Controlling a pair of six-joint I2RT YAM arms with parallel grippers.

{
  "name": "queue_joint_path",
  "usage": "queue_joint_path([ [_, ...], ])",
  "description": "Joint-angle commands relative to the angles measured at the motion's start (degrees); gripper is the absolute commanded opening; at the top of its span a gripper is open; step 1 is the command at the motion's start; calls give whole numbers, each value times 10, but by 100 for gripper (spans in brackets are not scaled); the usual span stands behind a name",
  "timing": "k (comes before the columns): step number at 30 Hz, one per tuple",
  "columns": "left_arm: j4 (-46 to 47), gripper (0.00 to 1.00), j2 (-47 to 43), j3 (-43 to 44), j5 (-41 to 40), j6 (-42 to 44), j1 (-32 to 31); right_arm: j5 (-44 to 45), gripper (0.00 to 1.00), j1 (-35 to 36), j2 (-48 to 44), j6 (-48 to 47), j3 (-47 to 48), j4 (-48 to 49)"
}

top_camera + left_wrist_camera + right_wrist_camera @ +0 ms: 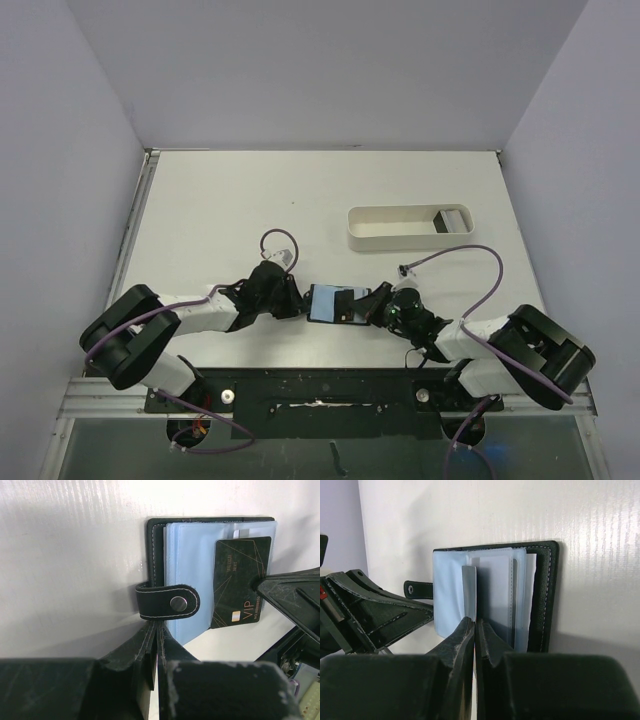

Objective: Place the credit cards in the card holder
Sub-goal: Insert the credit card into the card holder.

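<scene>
The black card holder (322, 303) lies open on the table between both arms, its bluish pockets (192, 555) facing up. My left gripper (156, 625) is shut on the holder's stitched black flap, just below the snap tab (169, 602). My right gripper (475, 622) is shut on a dark credit card (240, 582) marked VIP. That card lies over the pockets and shows edge-on in the right wrist view (469, 592). From above, the left gripper (298, 300) sits at the holder's left side and the right gripper (374, 305) at its right.
A long white oval tray (390, 238) stands behind and right of the holder, with what looks like another card (452, 220) at its right end. A purple cable (470, 255) arcs above the right arm. Grey walls close in the table on three sides.
</scene>
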Motion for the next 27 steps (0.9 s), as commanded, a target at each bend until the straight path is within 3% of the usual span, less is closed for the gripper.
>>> queue_joint_path([
  [1,-17,3,18,-9,0,2,-9,-18,0,-13,7,5,8,33],
  [14,-19,3,19,-14,-2,-1,-10,21,0,-15,-41,8,-17,13],
  [27,-12,3,27,-12,-2,-5,-14,-4,0,-13,20,14,-12,64],
])
